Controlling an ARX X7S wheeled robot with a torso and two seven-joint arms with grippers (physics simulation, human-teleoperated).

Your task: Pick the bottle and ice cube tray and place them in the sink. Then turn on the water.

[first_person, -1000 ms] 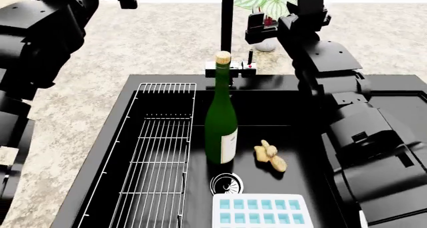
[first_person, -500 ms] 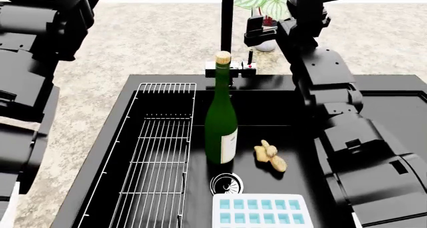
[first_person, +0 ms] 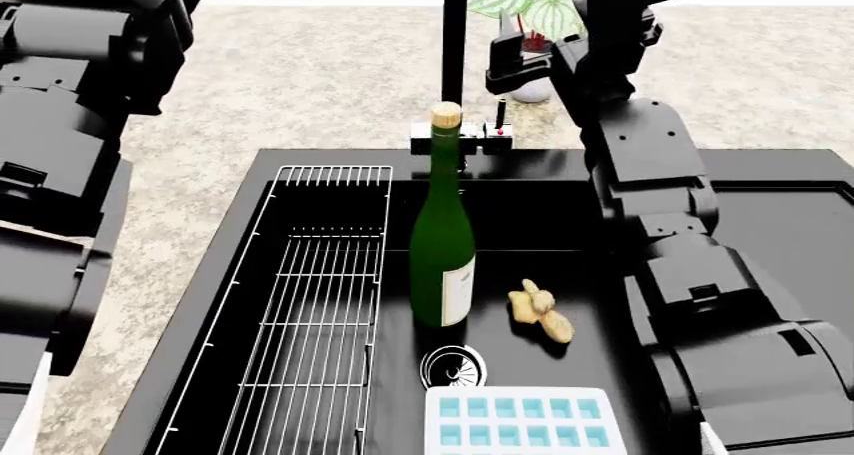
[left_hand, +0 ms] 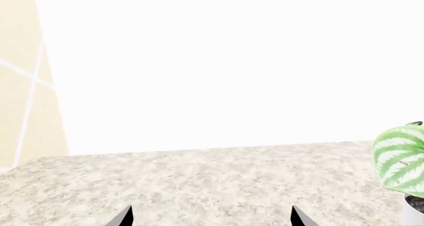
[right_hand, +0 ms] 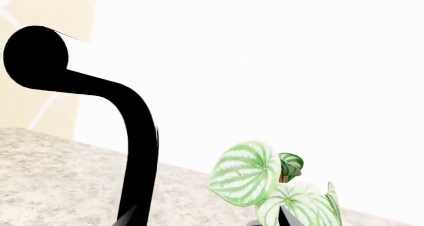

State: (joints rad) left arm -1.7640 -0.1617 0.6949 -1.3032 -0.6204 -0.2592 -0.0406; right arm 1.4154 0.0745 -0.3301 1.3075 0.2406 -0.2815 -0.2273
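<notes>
Green bottle [first_person: 443, 245] stands upright in the sink [first_person: 534, 205] beside the ice cube tray [first_person: 523, 421]; both grippers spread wide, empty

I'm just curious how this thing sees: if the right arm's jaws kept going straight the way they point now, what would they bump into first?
Probably the tall black tap, which rises beside one jaw tip, or the potted plant behind it. Depth is unclear, so which comes first is uncertain.
</notes>
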